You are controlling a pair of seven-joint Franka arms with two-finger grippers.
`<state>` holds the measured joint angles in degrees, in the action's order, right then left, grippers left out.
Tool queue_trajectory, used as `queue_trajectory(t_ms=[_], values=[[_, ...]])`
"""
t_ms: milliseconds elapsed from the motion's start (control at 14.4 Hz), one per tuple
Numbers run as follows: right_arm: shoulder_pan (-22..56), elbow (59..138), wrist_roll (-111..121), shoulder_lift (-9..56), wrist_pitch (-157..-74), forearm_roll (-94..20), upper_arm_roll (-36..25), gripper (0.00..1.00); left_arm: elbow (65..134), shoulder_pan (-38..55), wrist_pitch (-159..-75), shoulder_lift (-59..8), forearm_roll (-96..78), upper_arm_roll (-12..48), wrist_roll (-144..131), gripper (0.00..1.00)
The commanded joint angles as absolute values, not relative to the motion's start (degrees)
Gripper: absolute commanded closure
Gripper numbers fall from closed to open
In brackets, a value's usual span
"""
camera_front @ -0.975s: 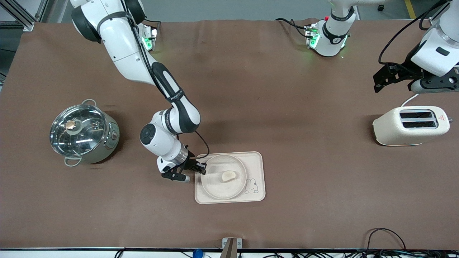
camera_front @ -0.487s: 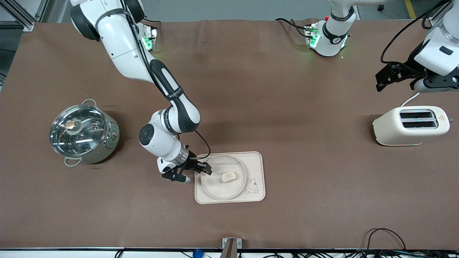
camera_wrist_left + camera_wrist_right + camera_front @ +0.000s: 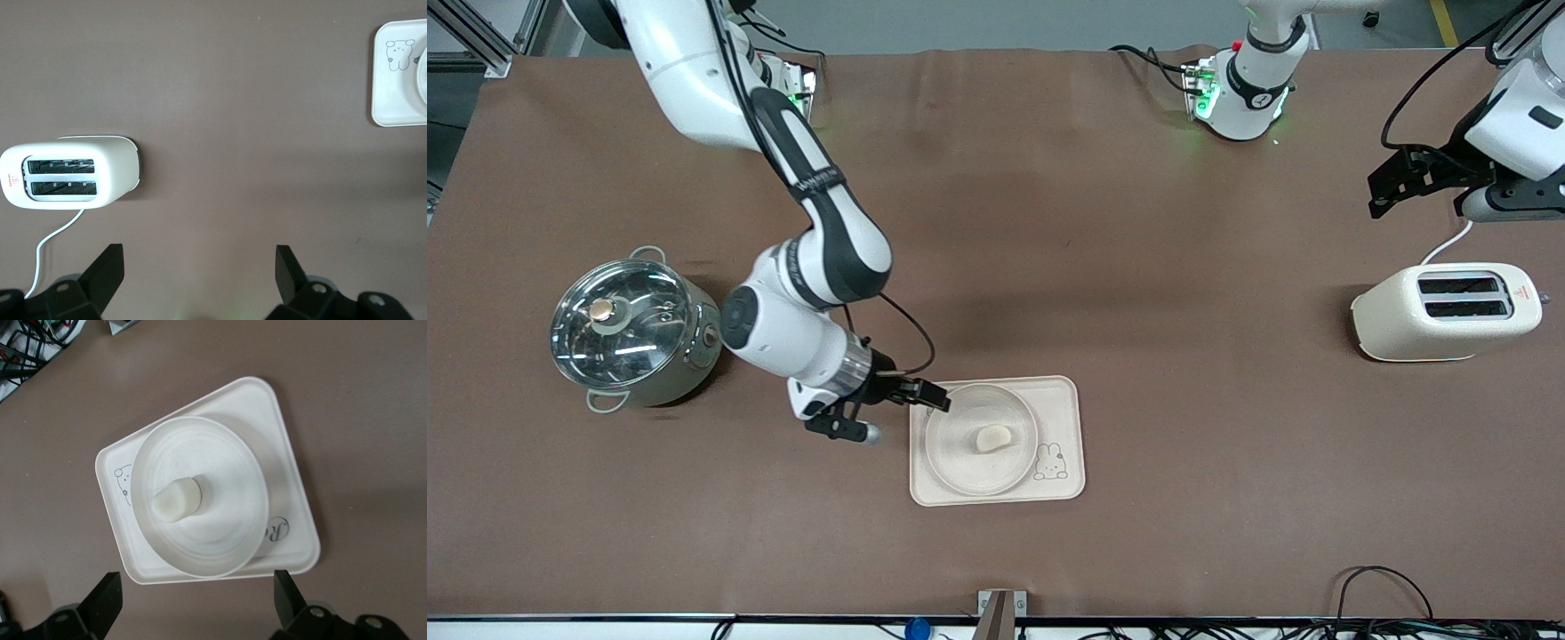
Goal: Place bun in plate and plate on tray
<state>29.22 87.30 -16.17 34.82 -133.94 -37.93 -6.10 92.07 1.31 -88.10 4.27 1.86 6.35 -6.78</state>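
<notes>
Brown table (image 3: pixel 1103 267): cloth-covered surface carrying everything; both arm bases stand along its edge farthest from the front camera.
Right arm (image 3: pixel 809 222): reaches from its base down toward the tray.
Left arm (image 3: pixel 1516 124): waits raised at its own end of the table.
Pot (image 3: pixel 633 331): shiny metal with a glass lid, toward the right arm's end of the table, well apart from the tray.
Toaster (image 3: pixel 1445 311): cream, two slots, a white cord trailing from it, toward the left arm's end of the table.
Tray (image 3: pixel 1063 409): cream rectangle with rounded corners and a rabbit drawing in one corner, flat on the table, nearer the front camera than pot and toaster.
Plate (image 3: pixel 960 462): round shallow dish resting on the tray, covering much of it.
Bun (image 3: pixel 993 436): small cream lump lying in the plate, near its middle.
Right tool (image 3: pixel 935 402): over the tray's edge at the right arm's end, just beside the plate rim; fingers spread wide, holding nothing.
Left tool (image 3: pixel 1392 182): in the air above the table near the toaster; fingers spread wide, holding nothing.
</notes>
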Motion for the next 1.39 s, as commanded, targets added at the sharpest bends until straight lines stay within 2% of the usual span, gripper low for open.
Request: queue_trajectory(t_ms=[0,209,418,627,696,905,975,1323], values=[[28.8,97.6,-16.3,22.4,-128.1,-37.2,-9.7,0.0,92.4,1.3,-88.0,4.9,1.4,6.5,-5.8,0.0],[28.5,98.5,-16.1,13.9,-114.8,-23.8,-14.5,0.0,92.4,1.5,-88.3,4.7,1.1,6.8,-5.8,0.0],[22.3,97.7,-8.2,8.1,-104.7,-15.8,-15.4,0.0,92.3,1.5,-88.2,4.7,1.1,6.9,-5.8,0.0],[15.0,95.5,-2.2,5.5,-96.9,-12.4,-14.6,0.0,92.3,1.6,-88.3,4.7,1.1,6.9,-5.8,0.0],[12.9,93.8,-0.1,4.9,-94.7,-9.2,-14.0,0.0,92.3,1.6,-88.3,4.8,1.1,6.9,-5.8,0.0],[-1.4,88.3,3.3,2.5,-87.4,-2.6,-0.9,0.0,92.2,1.6,-88.2,4.8,1.1,6.9,-5.7,0.0],[-3.5,87.7,3.3,1.5,-85.9,-1.8,1.0,0.0,92.1,1.5,-88.2,4.8,1.1,6.9,-5.7,0.0],[-3.5,87.7,2.4,-5.9,-81.5,0.2,1.3,0.0,91.1,1.5,-88.0,4.6,1.1,6.9,-5.6,0.0]])
